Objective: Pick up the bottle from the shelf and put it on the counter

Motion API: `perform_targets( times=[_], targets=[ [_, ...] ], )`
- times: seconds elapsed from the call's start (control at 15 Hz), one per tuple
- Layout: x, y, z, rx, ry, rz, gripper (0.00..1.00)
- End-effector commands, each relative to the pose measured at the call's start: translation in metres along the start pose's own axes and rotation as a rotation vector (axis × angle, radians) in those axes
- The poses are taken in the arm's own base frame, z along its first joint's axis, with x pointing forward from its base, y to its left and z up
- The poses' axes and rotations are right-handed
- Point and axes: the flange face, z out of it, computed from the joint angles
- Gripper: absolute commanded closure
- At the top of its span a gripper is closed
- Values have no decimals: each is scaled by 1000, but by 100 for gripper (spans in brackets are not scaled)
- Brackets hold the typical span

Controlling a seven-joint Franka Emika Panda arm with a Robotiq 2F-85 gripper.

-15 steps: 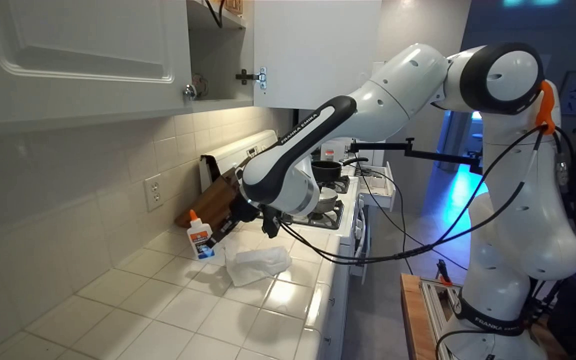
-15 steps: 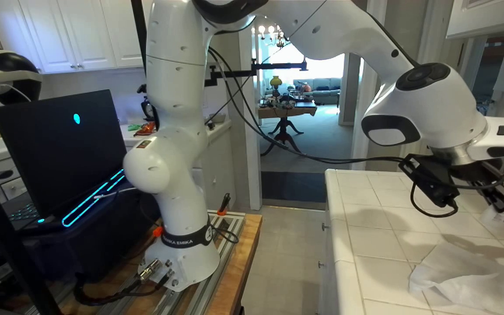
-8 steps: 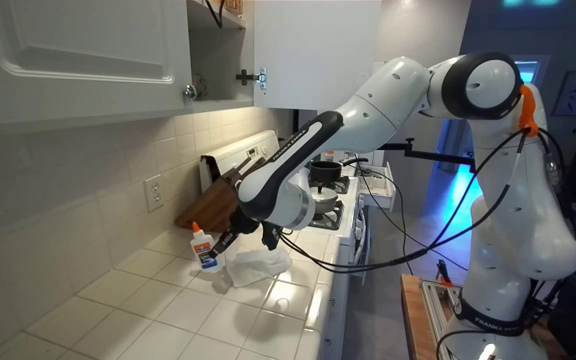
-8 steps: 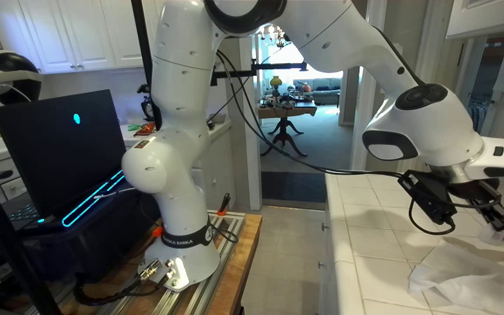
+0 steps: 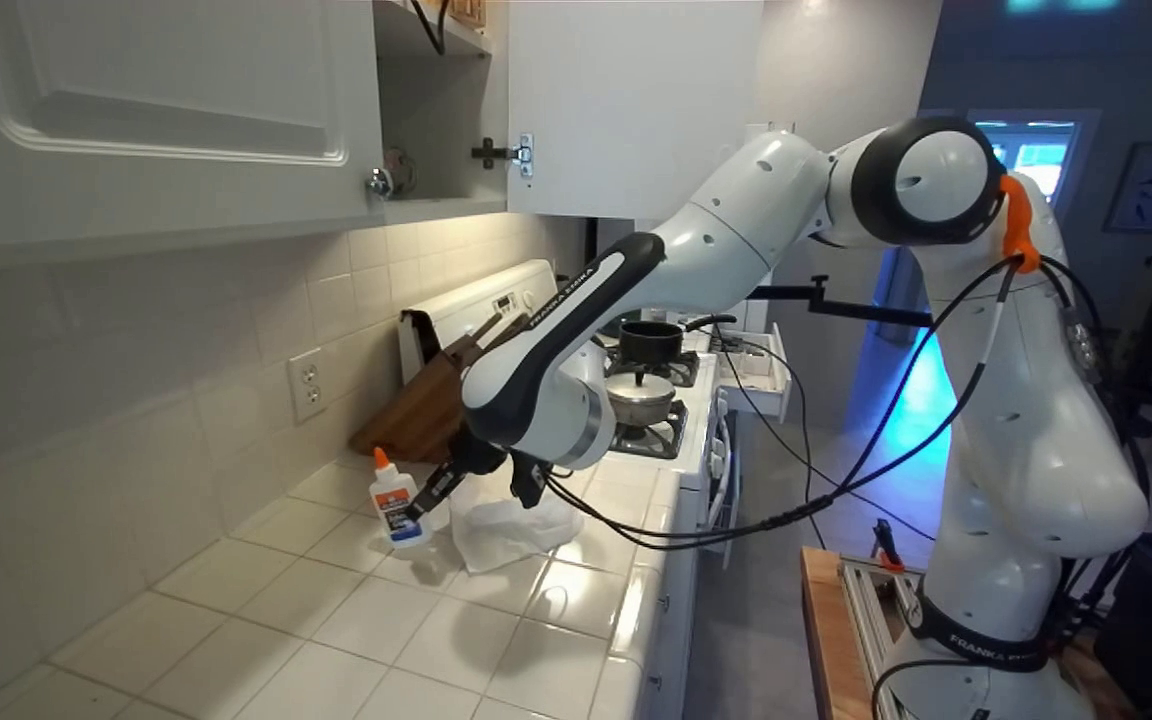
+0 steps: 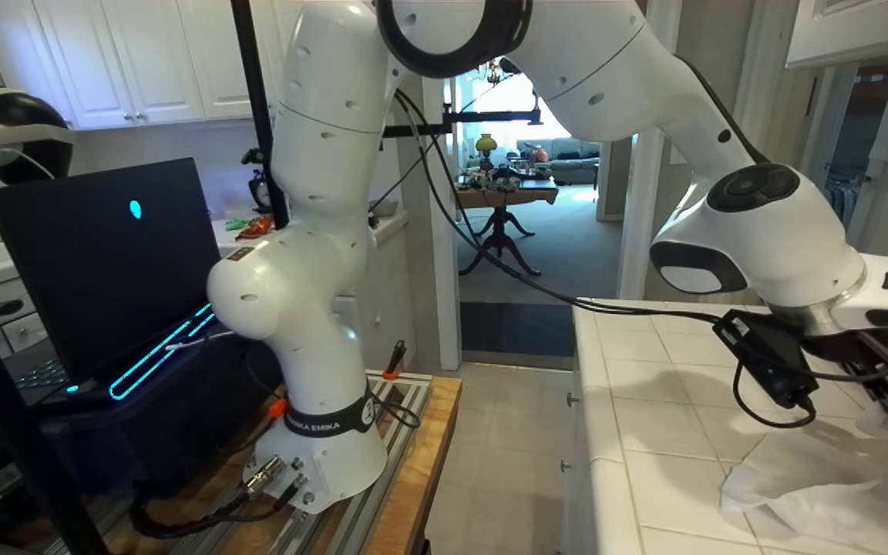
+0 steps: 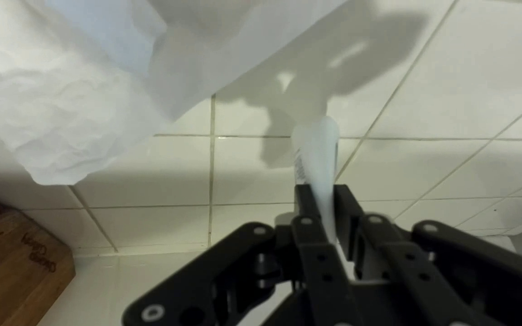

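Since last frame, orange-capped white plastic bottle (image 5: 395,508) shifted slightly away from crumpled white sheet (image 5: 514,532); just beside it, pinched in black two-finger gripper (image 7: 323,190). Likely placing step; base contact unclear. Next: settle bottle upright on glossy white-tiled counter (image 5: 371,620), release.

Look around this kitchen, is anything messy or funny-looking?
Yes, a few things. A crumpled white sheet lies on the counter, as if dropped there. Near the stove, a drawer is pulled out, and a cabinet door stands open, maybe forgotten. The bottle leans too, but the end effector is holding it tilted.
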Motion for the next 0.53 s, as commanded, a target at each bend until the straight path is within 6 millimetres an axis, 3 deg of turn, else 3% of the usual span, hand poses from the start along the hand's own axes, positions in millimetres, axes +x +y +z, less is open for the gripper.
perform_targets(
  times=[0.0, 0.4, 0.47],
  targets=[
    [-3, 2, 11, -6, 10, -4, 96],
    [-10, 4, 15, -15, 5, -21, 96],
    [-11, 3, 14, -12, 3, -26, 64]
  ],
)
